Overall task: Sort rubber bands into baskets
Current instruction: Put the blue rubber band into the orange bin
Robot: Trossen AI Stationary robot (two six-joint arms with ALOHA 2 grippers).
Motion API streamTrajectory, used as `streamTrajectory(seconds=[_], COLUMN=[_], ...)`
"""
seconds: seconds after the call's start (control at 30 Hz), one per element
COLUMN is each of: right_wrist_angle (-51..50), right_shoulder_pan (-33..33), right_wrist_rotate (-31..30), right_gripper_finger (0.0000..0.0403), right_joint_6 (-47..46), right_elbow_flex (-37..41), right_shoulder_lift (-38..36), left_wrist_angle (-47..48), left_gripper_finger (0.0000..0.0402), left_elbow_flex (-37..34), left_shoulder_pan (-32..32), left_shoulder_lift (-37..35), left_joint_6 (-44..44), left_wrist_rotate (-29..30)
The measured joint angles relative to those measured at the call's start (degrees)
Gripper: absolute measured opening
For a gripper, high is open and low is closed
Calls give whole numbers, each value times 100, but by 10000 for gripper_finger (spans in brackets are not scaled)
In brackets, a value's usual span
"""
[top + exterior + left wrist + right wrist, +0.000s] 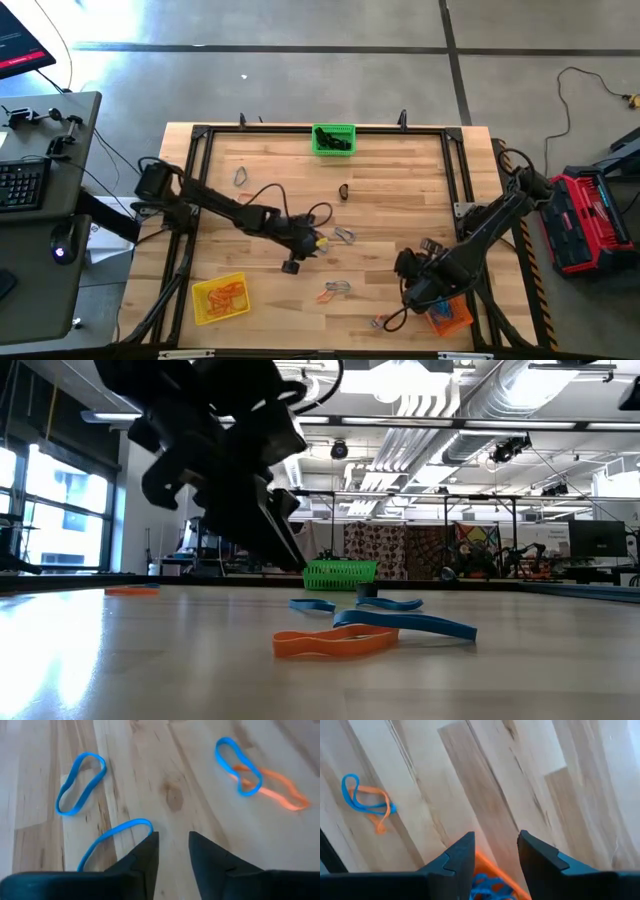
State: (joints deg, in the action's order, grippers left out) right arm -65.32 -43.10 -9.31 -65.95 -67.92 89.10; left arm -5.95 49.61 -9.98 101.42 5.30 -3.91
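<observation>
My left gripper (312,240) is open with a narrow gap near the table's middle. It shows in its wrist view (173,842) and hangs above the wood in the low view (285,545). A blue rubber band (112,842) lies just beside one finger, with another blue band (80,782) farther off. A blue band (239,766) lies crossed over an orange band (277,792). My right gripper (412,287) is open and empty (495,852) beside the orange basket (487,867), which holds blue bands (487,887). The green basket (333,138) and the yellow basket (220,297) stand apart.
Loose bands lie on the wood: a grey one (241,177), a black one (344,191), an orange one (380,322), and a blue and orange pair (337,288). A black frame (455,170) runs along the table's edges. A desk with a keyboard (25,185) stands to the left.
</observation>
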Motion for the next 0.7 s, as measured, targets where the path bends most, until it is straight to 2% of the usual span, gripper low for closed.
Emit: streamTrajectory(seconds=[0.17, 0.43, 0.53, 0.7], right_wrist_angle=[162, 634, 824, 1284], right_shoulder_pan=[120, 320, 378, 522], right_wrist_rotate=[-282, -711, -1023, -1502], right_gripper_finger=[138, 138, 138, 138], right_joint_6=[296, 823, 1107, 1709], right_elbow_flex=[0, 0, 0, 20], right_shoulder_lift=[0, 2, 2, 4], left_wrist_angle=[2, 11, 41, 63], left_gripper_finger=[112, 107, 81, 10], left_elbow_flex=[141, 295, 295, 295], left_shoulder_pan=[17, 181, 202, 212], left_shoulder_lift=[336, 669, 667, 667], left_joint_6=[157, 269, 291, 382], left_wrist_rotate=[426, 458, 379, 135])
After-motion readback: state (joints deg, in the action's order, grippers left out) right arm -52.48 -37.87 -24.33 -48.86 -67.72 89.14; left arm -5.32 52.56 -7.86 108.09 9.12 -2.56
